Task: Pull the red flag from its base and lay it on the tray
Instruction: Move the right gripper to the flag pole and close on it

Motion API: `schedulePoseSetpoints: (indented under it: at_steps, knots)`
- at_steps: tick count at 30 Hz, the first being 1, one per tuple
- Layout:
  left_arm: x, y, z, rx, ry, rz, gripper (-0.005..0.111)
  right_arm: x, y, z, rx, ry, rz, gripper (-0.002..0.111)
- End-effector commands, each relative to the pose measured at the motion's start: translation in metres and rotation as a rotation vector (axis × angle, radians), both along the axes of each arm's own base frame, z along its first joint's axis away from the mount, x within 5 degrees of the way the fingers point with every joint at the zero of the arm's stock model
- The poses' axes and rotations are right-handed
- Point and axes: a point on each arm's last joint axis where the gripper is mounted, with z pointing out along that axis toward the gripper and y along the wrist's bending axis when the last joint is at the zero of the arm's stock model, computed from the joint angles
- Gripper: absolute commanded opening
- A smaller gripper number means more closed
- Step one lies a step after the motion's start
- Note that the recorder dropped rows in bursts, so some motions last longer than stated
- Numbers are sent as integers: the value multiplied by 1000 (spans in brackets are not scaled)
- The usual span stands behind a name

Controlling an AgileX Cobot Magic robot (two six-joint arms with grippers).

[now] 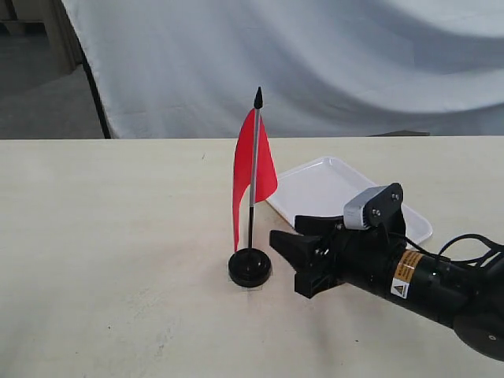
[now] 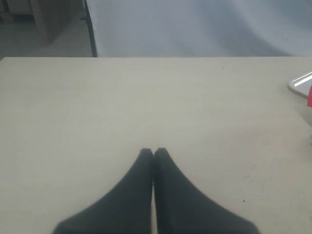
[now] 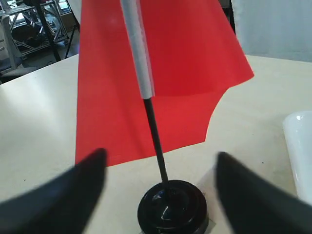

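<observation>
**benchrat:** Where's everything sitting?

**pole_puller:** The red flag (image 1: 243,177) is standing upright, plugged into the base (image 1: 250,268), out on the bare table (image 1: 110,236). The tray (image 1: 327,189) is lying behind and to the right of it, near but not touching. The right gripper (image 1: 285,260) is hovering low just beside the base with its fingers spread wide. In its wrist view they're framing the pole (image 3: 156,141) without touching anything.

**benchrat:** And the left one?

**pole_puller:** The left gripper (image 2: 153,152) is parked over empty table with its fingers pressed together, holding nothing. The tray's edge and a sliver of red are just peeking in at the side of its view.

**benchrat:** So where would you be grabbing?

**pole_puller:** I'm thinking the thin black stretch of pole, between the base and the cloth's lower edge. The cloth is looking limp and floppy, so pinching that is probably just going to drag or crumple it. The pole is the stiff bit, but it's skinny and likely slick, so it's wanting a firm, centred squeeze.

**benchrat:** Is the base coming up with it?

**pole_puller:** That's what's worrying me. The whole thing is looking really light, and if the pole's fitting snugly, that little puck is probably lifting too. I'm guessing the left gripper needs to be pinning the base while the right is pulling straight up.
</observation>
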Motion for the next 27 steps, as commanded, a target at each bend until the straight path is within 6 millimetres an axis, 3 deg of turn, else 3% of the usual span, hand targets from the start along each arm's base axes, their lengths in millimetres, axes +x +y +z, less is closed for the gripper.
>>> schedulePoseSetpoints:
  at_steps: [1,5,9,14,23,26,27]
  knots:
    - [0,0,0,-1,-4,-4,0,6,0,2,-7,-22,-24,102]
    - [0,0,0,-1,-4,-4,0,16,9,2,-69,-2,2,87]
    - [0,0,0,-1,-4,-4,0,22,34,5,-136,-22,56,74]
    - [0,0,0,-1,-4,-4,0,36,50,9,-148,-17,3,73]
    - [0,0,0,-1,-4,-4,0,48,66,-7,-144,-3,26,71]
    - [0,0,0,-1,-4,-4,0,50,69,-5,-141,-13,32,47]
    - [0,0,0,-1,-4,-4,0,49,70,-4,-139,-16,35,25]
